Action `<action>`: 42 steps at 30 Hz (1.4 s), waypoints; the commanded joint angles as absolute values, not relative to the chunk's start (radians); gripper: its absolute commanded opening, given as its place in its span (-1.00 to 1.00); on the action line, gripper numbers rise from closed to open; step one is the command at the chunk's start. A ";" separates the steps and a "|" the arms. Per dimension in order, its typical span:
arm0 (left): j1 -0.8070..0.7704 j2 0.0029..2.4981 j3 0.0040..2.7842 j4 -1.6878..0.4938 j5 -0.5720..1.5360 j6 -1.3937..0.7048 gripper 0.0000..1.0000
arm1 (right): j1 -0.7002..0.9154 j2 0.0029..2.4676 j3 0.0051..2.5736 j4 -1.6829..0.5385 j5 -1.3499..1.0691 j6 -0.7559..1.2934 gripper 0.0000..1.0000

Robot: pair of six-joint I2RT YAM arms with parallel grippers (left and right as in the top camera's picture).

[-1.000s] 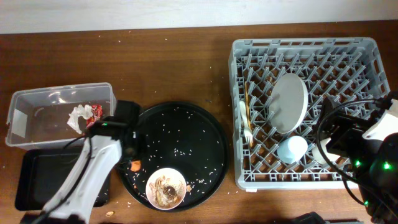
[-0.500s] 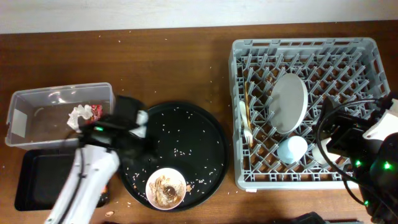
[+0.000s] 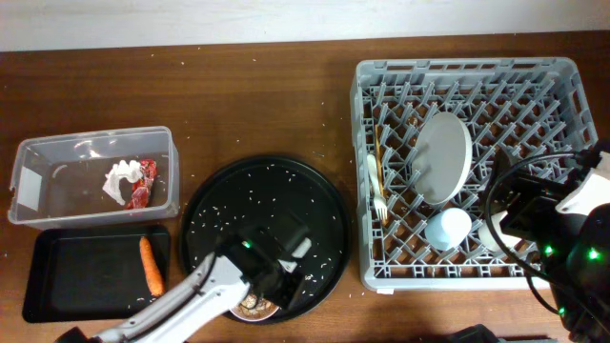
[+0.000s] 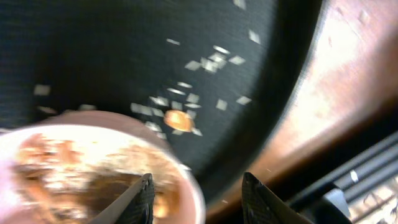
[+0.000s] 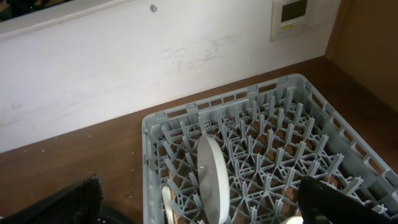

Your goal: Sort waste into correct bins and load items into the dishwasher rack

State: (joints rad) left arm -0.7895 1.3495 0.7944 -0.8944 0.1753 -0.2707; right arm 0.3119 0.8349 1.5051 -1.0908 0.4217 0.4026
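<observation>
The white bowl (image 4: 74,168) with brownish food scraps (image 4: 56,180) sits at the front of the round black tray (image 3: 262,214). My left gripper (image 4: 199,198) is open, one finger over the bowl and one outside its rim; in the overhead view it (image 3: 272,281) covers most of the bowl (image 3: 250,307). The carrot (image 3: 150,265) lies in the shallow black tray (image 3: 67,276). Tissue (image 3: 121,178) and red wrapper (image 3: 143,186) lie in the clear tub (image 3: 33,171). The grey rack (image 3: 562,86) holds the plate (image 3: 443,157), blue cup (image 3: 448,229), fork (image 3: 375,186) and chopsticks (image 3: 378,152). My right gripper (image 5: 199,211) is open above the rack.
White rice grains are scattered over the round tray and the table round it. The cream cup (image 3: 490,235) shows partly behind the right arm's cables. A wall runs along the table's far edge (image 5: 124,62).
My left arm has swung from beside the clear tub down and right to the bowl. The carrot, earlier at the round tray's left edge, now lies in the shallow black tray. The right arm is still.
</observation>
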 commanded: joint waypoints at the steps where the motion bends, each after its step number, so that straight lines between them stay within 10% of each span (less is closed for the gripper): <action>1: -0.920 1.361 0.794 -0.906 0.141 -0.365 -0.26 | 0.307 0.831 1.509 -1.089 0.430 0.397 0.97; 13: -0.924 1.481 0.879 -0.946 -0.028 -0.509 -1.00 | 0.307 0.831 1.509 -1.089 0.430 0.397 0.97; 20: -0.056 0.981 0.999 -1.144 0.268 -0.250 -1.00 | 0.307 0.831 1.509 -1.089 0.430 0.397 0.97; 27: 0.876 1.146 0.856 -1.152 0.935 0.350 -1.00 | 0.307 0.831 1.509 -1.089 0.430 0.397 0.97; 33: 1.146 1.309 0.688 -1.172 1.396 0.808 -1.00 | 0.307 0.831 1.509 -1.089 0.430 0.397 0.97; 42: 1.156 1.316 0.659 -1.171 1.542 0.805 -1.00 | 0.307 0.831 1.509 -1.089 0.430 0.397 0.97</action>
